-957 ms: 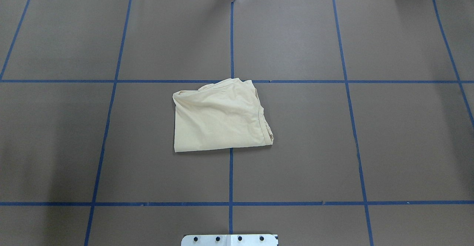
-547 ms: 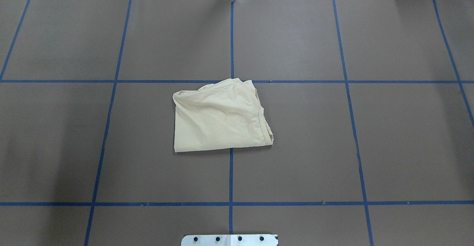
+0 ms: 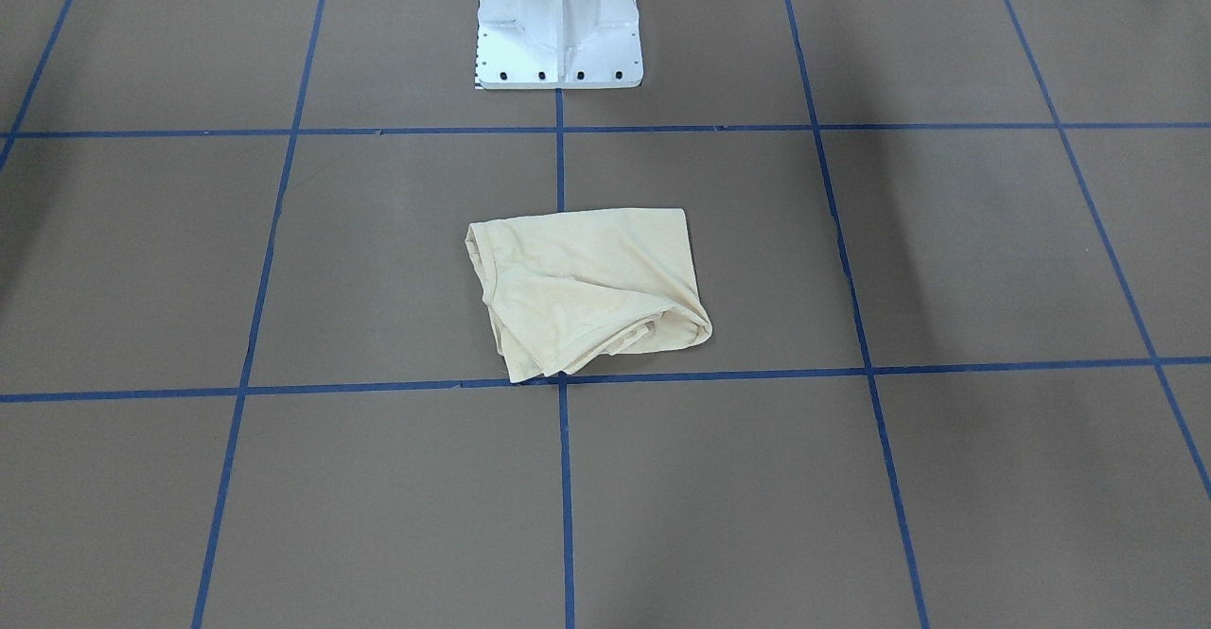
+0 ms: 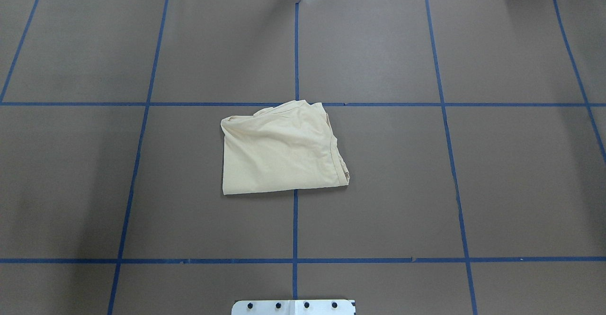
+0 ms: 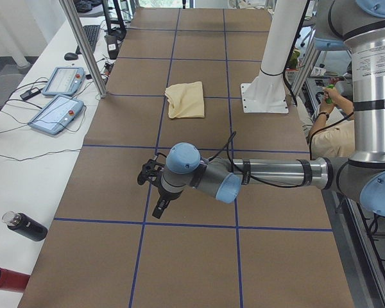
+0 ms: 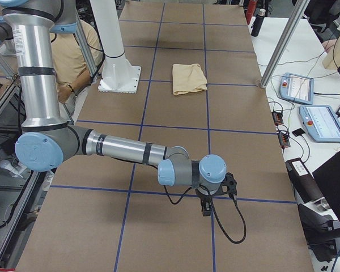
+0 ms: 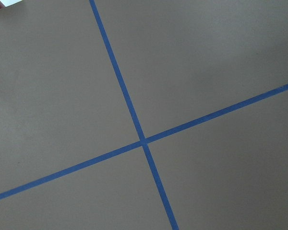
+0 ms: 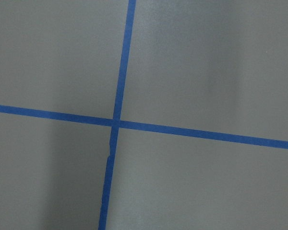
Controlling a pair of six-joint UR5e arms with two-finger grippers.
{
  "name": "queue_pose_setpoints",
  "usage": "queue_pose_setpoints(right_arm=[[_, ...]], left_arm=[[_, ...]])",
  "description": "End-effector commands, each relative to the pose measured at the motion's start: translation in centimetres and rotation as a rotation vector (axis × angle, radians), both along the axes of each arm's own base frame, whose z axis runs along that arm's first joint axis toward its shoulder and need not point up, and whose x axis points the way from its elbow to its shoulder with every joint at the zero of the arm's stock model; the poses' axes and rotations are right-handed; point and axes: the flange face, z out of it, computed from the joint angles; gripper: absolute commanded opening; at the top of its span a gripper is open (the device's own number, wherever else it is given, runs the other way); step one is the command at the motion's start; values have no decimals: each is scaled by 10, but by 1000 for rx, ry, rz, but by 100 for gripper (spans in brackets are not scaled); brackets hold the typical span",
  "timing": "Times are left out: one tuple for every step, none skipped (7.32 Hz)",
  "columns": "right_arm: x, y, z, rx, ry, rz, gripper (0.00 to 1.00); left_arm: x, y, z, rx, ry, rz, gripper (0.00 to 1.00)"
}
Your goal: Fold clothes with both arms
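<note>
A: Whereabouts of the T-shirt (image 4: 281, 151)?

B: Lies on the brown table (image 4: 426, 187), near its middle, folded into a rough rectangle with a plain cream face up. Straddles the centre blue tape line (image 4: 295, 225), with rather more cloth on the left arm's side. Touches a cross line of tape at its edge farthest from the white pedestal base (image 3: 558, 43). Looks smooth along the edge nearest the base, bunched and wrinkled at the far edge, layered along the edge on the right arm's side.

A: And the left arm (image 5: 269, 173)?

B: Reaches out over the table toward that table end, forearm about level, well apart from the shirt. Carries the left gripper (image 5: 159, 208) pointing down, well above the paper, beside a tape line. Shows little through its wrist camera but a tape crossing (image 7: 143, 141) on brown paper.

A: Pincer wide or narrow?

B: Cannot tell; seen only from the side camera, small and dark.

A: Same for the right arm (image 6: 124, 150)?

B: Much the same. Stretches toward the opposite table end, with the right gripper (image 6: 205, 208) hanging downward close to a blue line, a black cable looping beneath it. Frames only another tape crossing (image 8: 115, 121) in its wrist view. Again cannot tell how far apart the fingers stand. Holds no cloth that can be seen.

A: Anything else about?

B: Two touch-screen pendants (image 5: 56, 113) on the white bench beside the table, and a seated person (image 5: 330, 125) behind the base.
</note>
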Motion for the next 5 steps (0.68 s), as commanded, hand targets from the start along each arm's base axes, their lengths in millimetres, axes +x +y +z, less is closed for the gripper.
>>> queue_pose_setpoints(right_arm=[[0,4,4,-8,0,0,100],[0,4,4,-15,-5,7,100],[0,6,8,-27,-5,9,100],[-1,5,12,-32,-11,8,100],[-4,3,2,-17,-55,8,100]], left_arm=[[1,4,7,-13,5,0,100],[1,2,8,-15,12,4,100],[1,2,9,-11,14,7,100],[2,-2,5,-8,13,7,100],[1,-8,-4,9,10,5,100]])
